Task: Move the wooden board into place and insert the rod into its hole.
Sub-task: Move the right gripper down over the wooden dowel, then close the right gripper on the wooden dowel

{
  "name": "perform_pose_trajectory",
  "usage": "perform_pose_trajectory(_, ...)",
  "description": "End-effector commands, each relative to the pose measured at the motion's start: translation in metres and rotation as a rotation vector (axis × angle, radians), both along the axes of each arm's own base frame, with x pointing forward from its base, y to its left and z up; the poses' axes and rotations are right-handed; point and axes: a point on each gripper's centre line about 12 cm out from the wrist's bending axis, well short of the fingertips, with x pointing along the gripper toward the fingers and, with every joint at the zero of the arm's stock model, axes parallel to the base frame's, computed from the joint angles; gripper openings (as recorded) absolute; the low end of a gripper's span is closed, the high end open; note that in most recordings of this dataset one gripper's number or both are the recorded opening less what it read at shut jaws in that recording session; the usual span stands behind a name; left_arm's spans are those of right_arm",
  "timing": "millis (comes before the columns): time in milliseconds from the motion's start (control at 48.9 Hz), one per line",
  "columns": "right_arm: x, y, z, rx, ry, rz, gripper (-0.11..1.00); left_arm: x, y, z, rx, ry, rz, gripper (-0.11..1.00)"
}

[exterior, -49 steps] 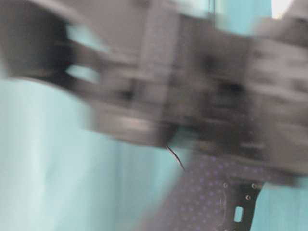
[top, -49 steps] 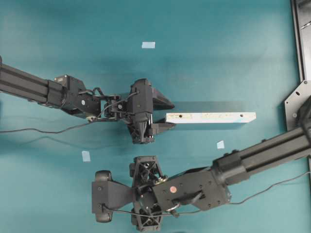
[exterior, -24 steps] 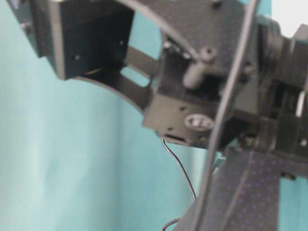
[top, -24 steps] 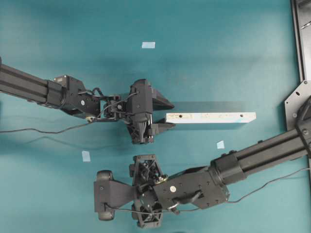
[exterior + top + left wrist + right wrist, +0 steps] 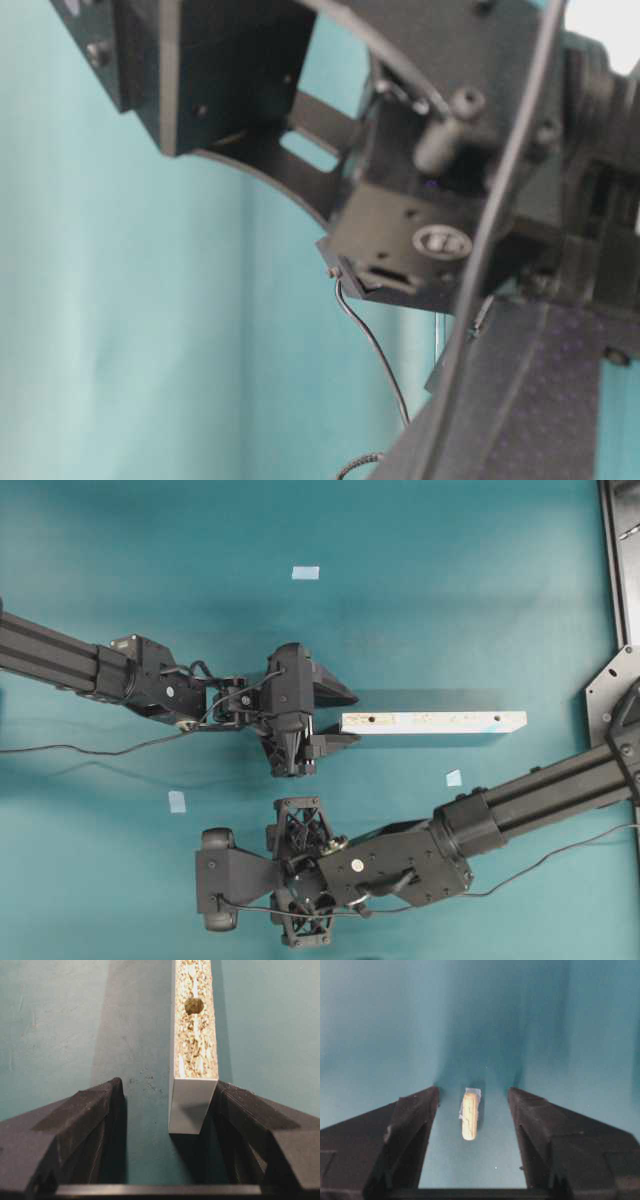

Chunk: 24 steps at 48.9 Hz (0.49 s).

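The wooden board (image 5: pixel 432 722) stands on its long edge across the middle of the teal table. Its left end (image 5: pixel 192 1105) reaches between the fingers of my left gripper (image 5: pixel 168 1087). That gripper is open: the board's end sits close against the right finger, with a wide gap to the left finger. A dark hole (image 5: pixel 193 1006) shows in the board's rough upper face. The rod (image 5: pixel 470 1115), a short cream peg, lies on the table between the fingers of my right gripper (image 5: pixel 473 1097). That gripper is open, with a gap on each side of the rod. From overhead the rod is hidden under the right wrist.
Light-blue tape squares lie at the back (image 5: pixel 305 573), front left (image 5: pixel 177 801) and below the board's right part (image 5: pixel 454 778). A black metal frame (image 5: pixel 615 560) borders the right edge. The right arm's wrist (image 5: pixel 400 200) fills the table-level view.
The right arm has shifted slightly over the rod and its jaws have narrowed. The left arm and the board have not moved.
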Motion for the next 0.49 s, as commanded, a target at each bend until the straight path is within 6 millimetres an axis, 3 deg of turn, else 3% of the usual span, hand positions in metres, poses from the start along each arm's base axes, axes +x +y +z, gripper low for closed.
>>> perform_pose_trajectory(0, 0.0033, 0.0013, 0.0148, 0.015, -0.039, 0.0, 0.61, 0.0007, -0.0042, 0.0103, -0.001, -0.018, -0.008, 0.72)
perform_pose_trajectory(307, 0.002, 0.0008, 0.0114, 0.013, -0.031, -0.001, 0.45, 0.0012, -0.0041, 0.0114, -0.003, -0.022, -0.006, 0.72)
perform_pose_trajectory(471, 0.002, 0.0008, 0.0114, 0.013, -0.031, -0.001, 0.45, 0.0008, -0.0041, 0.0117, -0.003, -0.022, -0.006, 0.72)
